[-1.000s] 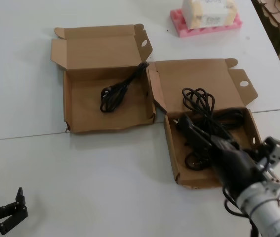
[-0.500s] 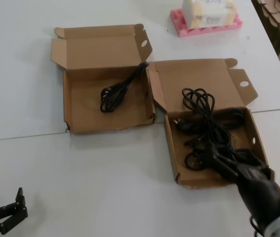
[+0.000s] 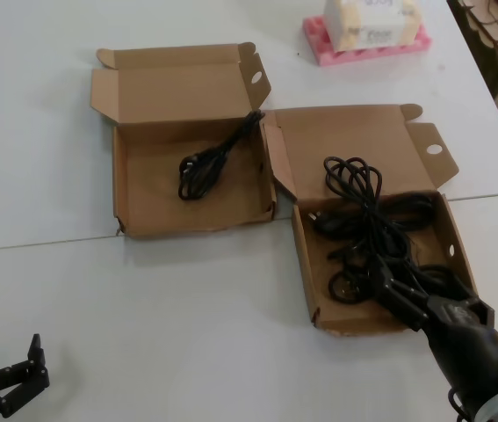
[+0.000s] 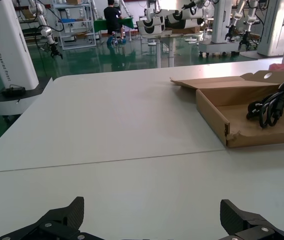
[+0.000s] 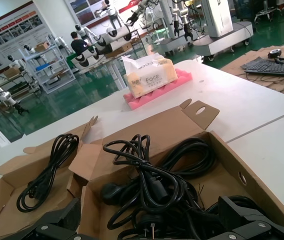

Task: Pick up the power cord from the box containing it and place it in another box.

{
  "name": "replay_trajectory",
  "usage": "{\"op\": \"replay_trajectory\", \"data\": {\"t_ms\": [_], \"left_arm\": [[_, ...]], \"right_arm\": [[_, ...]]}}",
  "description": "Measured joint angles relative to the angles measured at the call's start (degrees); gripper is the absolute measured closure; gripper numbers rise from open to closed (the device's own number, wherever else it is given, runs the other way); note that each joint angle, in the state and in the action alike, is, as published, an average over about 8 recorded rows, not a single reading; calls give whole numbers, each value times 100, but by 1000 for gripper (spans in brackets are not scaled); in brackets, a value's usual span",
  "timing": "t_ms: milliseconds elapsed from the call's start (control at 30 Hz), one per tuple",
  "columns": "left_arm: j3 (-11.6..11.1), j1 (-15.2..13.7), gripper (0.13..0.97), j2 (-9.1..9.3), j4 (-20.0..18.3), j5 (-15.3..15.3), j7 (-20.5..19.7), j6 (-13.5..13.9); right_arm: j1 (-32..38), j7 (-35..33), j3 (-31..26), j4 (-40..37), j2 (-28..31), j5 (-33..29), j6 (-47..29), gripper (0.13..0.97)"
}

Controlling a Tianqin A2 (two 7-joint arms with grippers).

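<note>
Black right gripper (image 3: 387, 283) fingers spread over tangled cable (image 5: 152, 190); left gripper (image 4: 152, 222) likewise open, empty.

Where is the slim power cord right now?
In the head view, the power cord lies inside the left-hand box, beside the box of tangled cables.

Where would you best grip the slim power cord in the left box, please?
Grip the power cord across its narrow bundled middle, from straight above: it lies diagonally, its far end propped on the back right corner of the box, whose walls block sideways approaches.
</note>
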Motion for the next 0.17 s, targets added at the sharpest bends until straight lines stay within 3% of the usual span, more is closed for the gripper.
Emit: {"op": "replay_trajectory", "data": {"t_ms": [167], "left_arm": [[0,0,132,0,0,0,0,0]], "right_arm": [[0,0,0,0,0,0,0,129]]}}
